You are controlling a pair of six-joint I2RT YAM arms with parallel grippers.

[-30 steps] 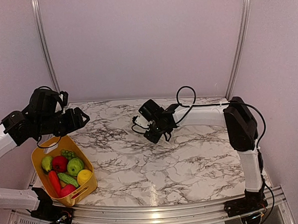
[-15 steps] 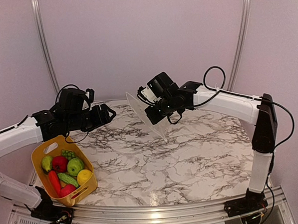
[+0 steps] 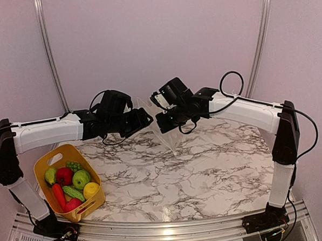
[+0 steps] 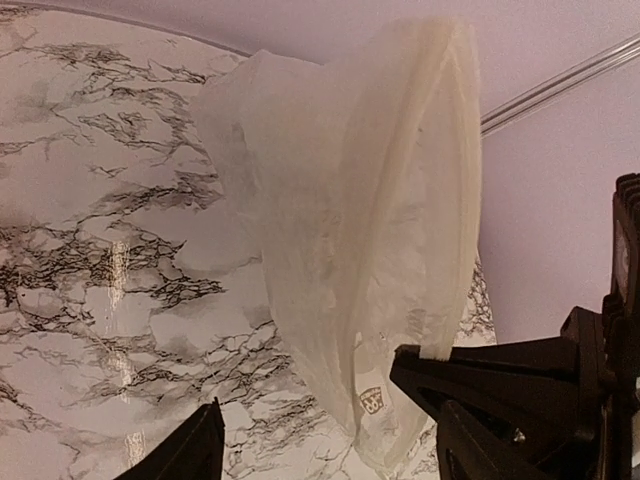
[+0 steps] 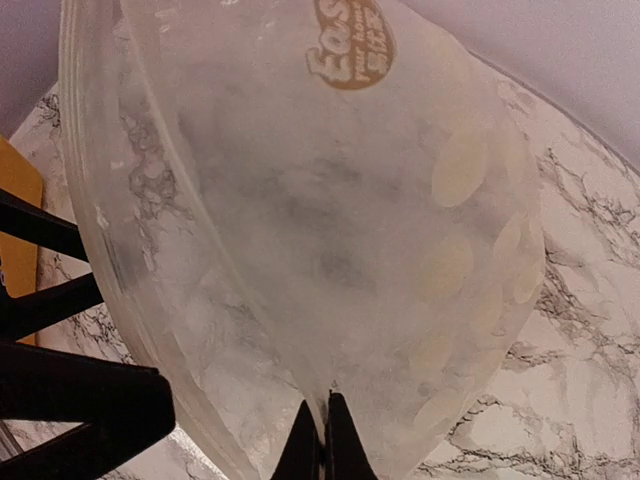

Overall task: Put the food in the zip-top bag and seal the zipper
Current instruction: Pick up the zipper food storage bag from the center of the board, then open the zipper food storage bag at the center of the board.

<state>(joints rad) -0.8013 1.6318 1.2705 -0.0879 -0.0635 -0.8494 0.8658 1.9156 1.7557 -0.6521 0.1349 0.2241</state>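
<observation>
The clear zip-top bag (image 3: 166, 135) with white dots hangs above the marble table (image 3: 206, 166), and my right gripper (image 3: 166, 123) is shut on it. In the right wrist view the shut fingertips (image 5: 324, 425) pinch the bag (image 5: 330, 230), and its zipper (image 5: 80, 150) runs down the left edge. My left gripper (image 3: 143, 120) is open just left of the bag. In the left wrist view the bag's lower corner (image 4: 375, 400) lies between the spread jaws (image 4: 325, 430). The food (image 3: 72, 184), with apples, a lemon and a carrot, lies in the yellow bin.
The yellow bin (image 3: 44, 165) stands at the table's front left corner, and a sliver of it (image 5: 15, 230) shows in the right wrist view. Metal rails (image 3: 49, 56) frame the back wall. The right arm's black cable (image 3: 232, 79) loops above its forearm.
My right gripper lifted the bag off the table and has since held still. My left arm swung right from above the bin until its open jaws reached the bag.
</observation>
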